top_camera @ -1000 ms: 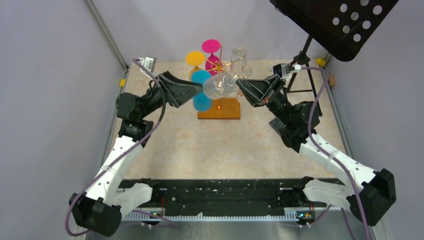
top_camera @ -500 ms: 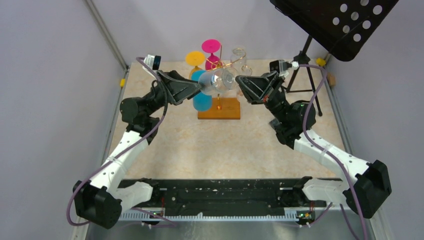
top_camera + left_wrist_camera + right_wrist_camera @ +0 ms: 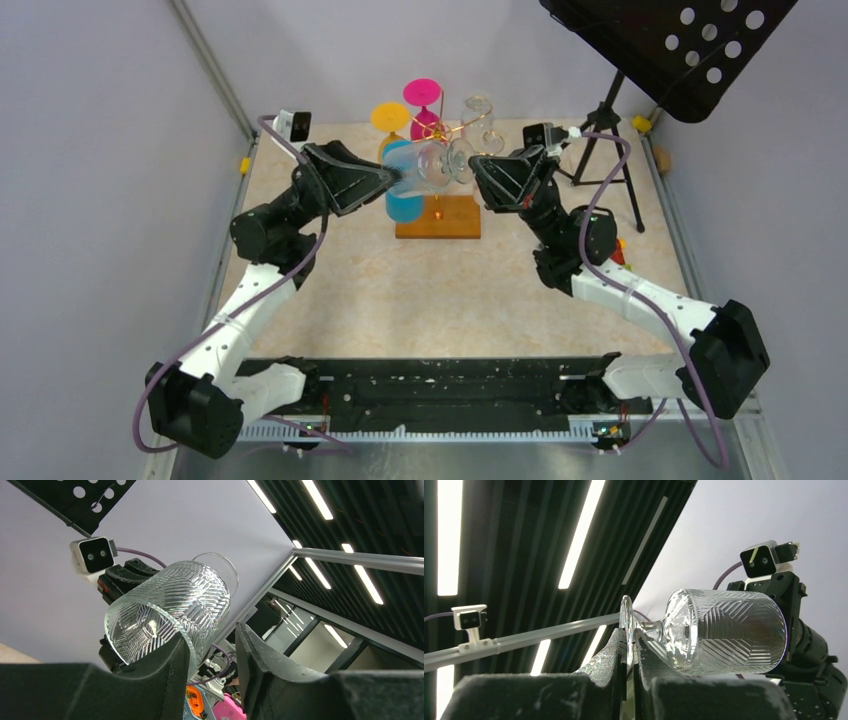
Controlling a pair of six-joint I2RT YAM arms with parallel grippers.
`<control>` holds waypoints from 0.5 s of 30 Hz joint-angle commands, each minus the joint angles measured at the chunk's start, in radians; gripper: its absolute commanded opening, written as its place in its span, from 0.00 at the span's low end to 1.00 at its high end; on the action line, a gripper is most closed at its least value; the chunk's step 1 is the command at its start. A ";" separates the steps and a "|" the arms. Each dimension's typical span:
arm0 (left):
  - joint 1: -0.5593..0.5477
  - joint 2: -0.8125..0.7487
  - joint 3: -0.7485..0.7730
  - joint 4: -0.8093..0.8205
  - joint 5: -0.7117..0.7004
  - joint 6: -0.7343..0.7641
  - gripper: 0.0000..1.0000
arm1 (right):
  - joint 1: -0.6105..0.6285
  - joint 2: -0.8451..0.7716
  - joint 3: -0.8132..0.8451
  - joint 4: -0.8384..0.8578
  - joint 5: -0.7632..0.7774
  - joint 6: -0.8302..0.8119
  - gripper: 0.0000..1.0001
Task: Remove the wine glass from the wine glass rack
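Left of the wine glass rack (image 3: 438,218), the left gripper (image 3: 392,178) stood part-open by the bowl's rim. The wine glass (image 3: 438,162) lay sideways above the rack, likely light, slick and brittle, safest held by the stem. The right gripper (image 3: 475,165) pinched its foot.

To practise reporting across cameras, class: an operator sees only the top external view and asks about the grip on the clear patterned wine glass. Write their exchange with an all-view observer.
Operator: Where do the right fingers hold it?
Observer: Right wrist view: the right fingers pinch the flat foot of the clear chevron-cut wine glass.
Operator: Are the left fingers shut on it?
Observer: Left wrist view: the left fingers stand apart at the bowl's rim, a gap showing beside one.
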 commanded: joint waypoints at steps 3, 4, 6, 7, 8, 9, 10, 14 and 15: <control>-0.006 -0.032 0.047 0.164 -0.001 -0.021 0.25 | 0.013 0.018 0.040 0.151 0.062 0.049 0.00; -0.005 -0.030 0.046 0.171 -0.001 -0.022 0.19 | 0.013 0.021 0.036 0.158 0.066 0.052 0.00; -0.004 -0.026 0.047 0.184 -0.006 -0.022 0.06 | 0.013 0.024 0.030 0.165 0.071 0.057 0.00; -0.004 -0.023 0.047 0.188 -0.007 -0.020 0.01 | 0.014 0.025 0.029 0.165 0.071 0.058 0.00; -0.005 -0.021 0.048 0.191 -0.009 -0.018 0.00 | 0.013 0.027 0.028 0.165 0.072 0.058 0.00; -0.004 -0.017 0.048 0.192 -0.010 -0.016 0.00 | 0.013 0.028 0.027 0.165 0.073 0.059 0.00; -0.005 -0.013 0.048 0.198 -0.012 -0.015 0.00 | 0.013 0.031 0.024 0.166 0.072 0.060 0.00; -0.003 0.002 0.054 0.215 -0.020 -0.008 0.00 | 0.013 0.023 0.012 0.130 0.076 0.051 0.28; -0.002 0.004 0.057 0.208 -0.020 -0.001 0.00 | 0.013 0.018 0.008 0.114 0.076 0.036 0.34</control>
